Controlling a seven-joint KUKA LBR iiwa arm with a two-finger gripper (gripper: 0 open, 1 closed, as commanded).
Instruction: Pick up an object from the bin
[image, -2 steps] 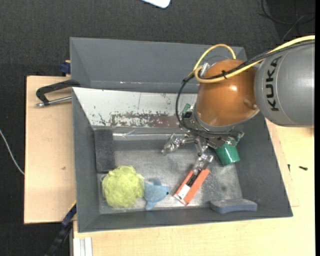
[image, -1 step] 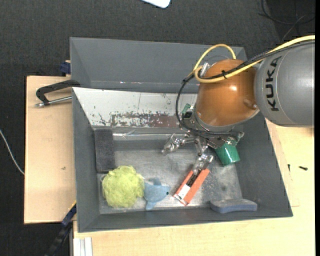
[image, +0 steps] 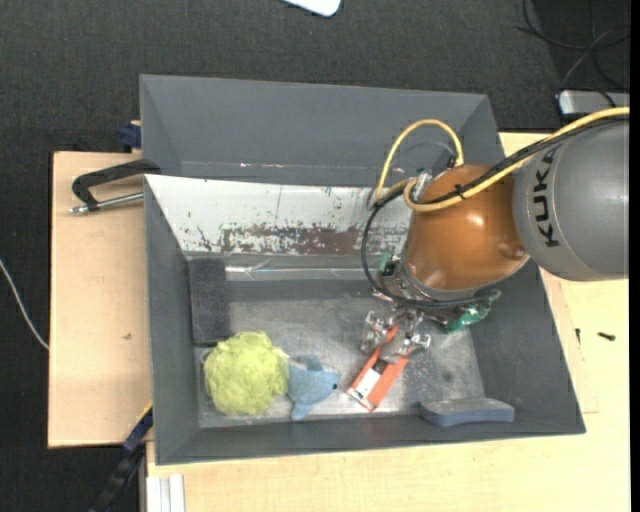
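Gripper (image: 397, 338) low over the front middle of the bin (image: 300, 130), at the upper end of an orange-and-white tool (image: 373, 380), whether it is apart or together cannot be told, blue scrap (image: 312, 383) and yellow-green fluffy ball (image: 240, 372) toward the front-left corner

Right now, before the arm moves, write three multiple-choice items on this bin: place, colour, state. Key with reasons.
1. The fluffy yellow-green ball lies: A) lower left of the grey metal bin; B) upper right; C) outside.
2. The flat narrow strip under the gripper is: A) purple; B) orange-red and white; C) yellow.
3. The black rectangular foam block is: A) lifted; B) atop the ball; C) flat on the floor.
Key: 1 A, it sits in that corner; 2 B, those colours show below the gripper; 3 C, it rests by the left wall.
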